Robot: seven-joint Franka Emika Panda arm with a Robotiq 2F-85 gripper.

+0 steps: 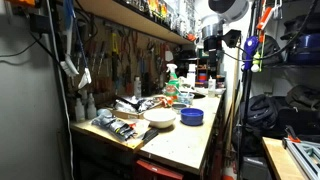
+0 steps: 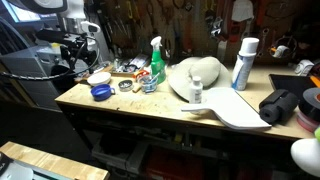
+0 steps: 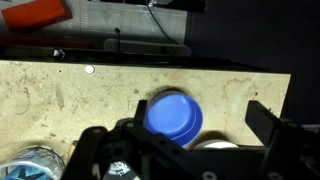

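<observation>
Blue plastic: the bowl (image 3: pixel 175 115) sits on the pale, scuffed surface (image 3: pixel 60 95) directly beneath the gripper (image 3: pixel 180 142).

The arm hangs above the bench's far end, and in the wrist view its dark fingers (image 3: pixel 272 130) stand wide apart on either side of the bowl, holding nothing and touching nothing. To me this looks like the approach step. A grasp from here would need a straight descent with one finger inside the rim and one outside, keeping clear of the white dish (image 3: pixel 215 146) just beside it. In an exterior view a green spray bottle (image 2: pixel 156 65) and a white can (image 2: pixel 243 63) stand further along. Both have labels, but they are too small to read, and I can make out no other writing.
</observation>
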